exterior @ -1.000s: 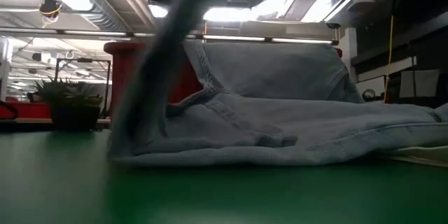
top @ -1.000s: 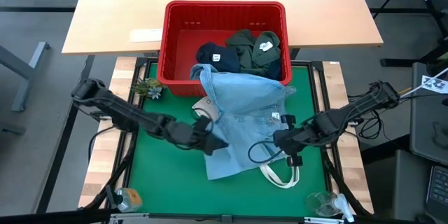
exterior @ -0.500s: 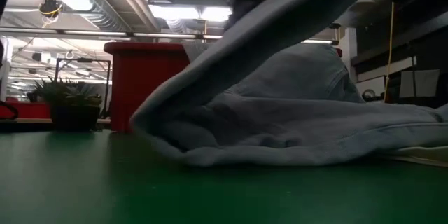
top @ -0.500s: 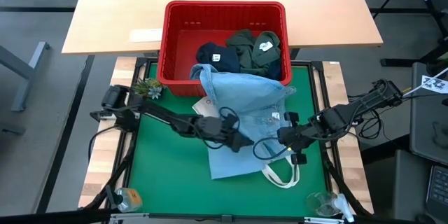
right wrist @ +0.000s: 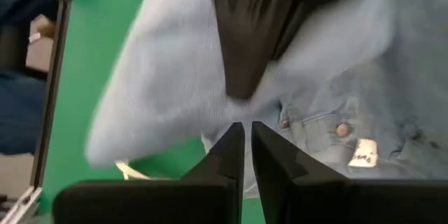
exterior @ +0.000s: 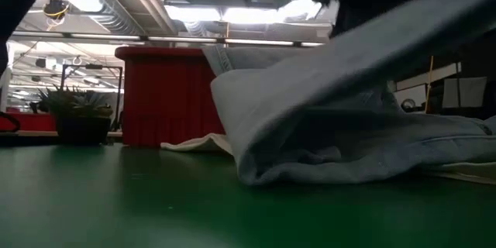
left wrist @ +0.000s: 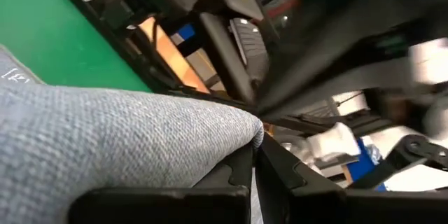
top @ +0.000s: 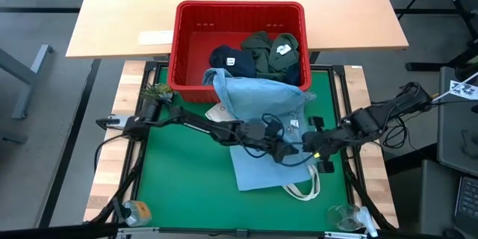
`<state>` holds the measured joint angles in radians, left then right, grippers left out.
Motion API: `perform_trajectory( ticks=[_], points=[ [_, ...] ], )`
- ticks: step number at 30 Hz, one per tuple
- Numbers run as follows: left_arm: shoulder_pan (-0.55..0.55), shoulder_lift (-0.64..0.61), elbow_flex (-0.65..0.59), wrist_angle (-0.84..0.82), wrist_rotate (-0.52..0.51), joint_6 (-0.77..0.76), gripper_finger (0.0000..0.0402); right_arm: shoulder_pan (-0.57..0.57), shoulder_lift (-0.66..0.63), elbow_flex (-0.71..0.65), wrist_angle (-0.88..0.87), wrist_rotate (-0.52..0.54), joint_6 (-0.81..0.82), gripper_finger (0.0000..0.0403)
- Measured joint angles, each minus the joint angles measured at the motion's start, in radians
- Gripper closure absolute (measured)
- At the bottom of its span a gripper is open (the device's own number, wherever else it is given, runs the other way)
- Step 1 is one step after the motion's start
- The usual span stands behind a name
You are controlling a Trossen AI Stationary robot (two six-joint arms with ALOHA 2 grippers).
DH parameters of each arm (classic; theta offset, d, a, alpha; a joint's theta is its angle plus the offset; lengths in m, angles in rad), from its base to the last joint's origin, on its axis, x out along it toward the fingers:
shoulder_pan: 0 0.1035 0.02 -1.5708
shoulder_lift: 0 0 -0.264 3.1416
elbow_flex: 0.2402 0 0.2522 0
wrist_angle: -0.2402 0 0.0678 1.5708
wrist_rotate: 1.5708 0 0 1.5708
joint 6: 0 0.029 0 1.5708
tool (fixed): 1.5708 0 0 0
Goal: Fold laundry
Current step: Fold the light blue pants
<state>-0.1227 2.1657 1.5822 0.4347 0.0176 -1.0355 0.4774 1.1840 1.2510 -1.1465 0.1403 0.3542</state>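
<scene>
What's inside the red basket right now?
The red basket holds a navy garment and an olive green garment. The denim garment's top edge drapes over its front rim, hiding part of that wall. Anything beneath the garments cannot be seen.

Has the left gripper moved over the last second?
Yes. The left gripper, shut on the light blue denim garment, has carried its edge rightward across the green mat, away from the small plant, toward the right gripper.
</scene>
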Motion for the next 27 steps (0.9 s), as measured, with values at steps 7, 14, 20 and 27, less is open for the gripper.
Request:
perform_trajectory(
  ticks=[7, 14, 20, 27],
  points=[
    [0.033, 0.075, 0.011, 0.0, -0.004, 0.0, 0.0396, 0.0, -0.031, 0.007, -0.003, 0.051, 0.0, 0.0372],
    [0.047, 0.12, 0.011, -0.005, -0.067, 0.001, 0.039, 0.0, -0.03, 0.007, -0.002, 0.052, 0.0, 0.0372],
    [0.048, 0.12, 0.011, -0.046, -0.143, 0.05, 0.0388, 0.0, -0.03, 0.007, 0.0, 0.051, 0.0, 0.0372],
    [0.029, 0.12, 0.011, -0.053, -0.267, 0.088, 0.0386, 0.0, -0.03, 0.007, 0.0, 0.051, 0.0, 0.0372]
  ],
)
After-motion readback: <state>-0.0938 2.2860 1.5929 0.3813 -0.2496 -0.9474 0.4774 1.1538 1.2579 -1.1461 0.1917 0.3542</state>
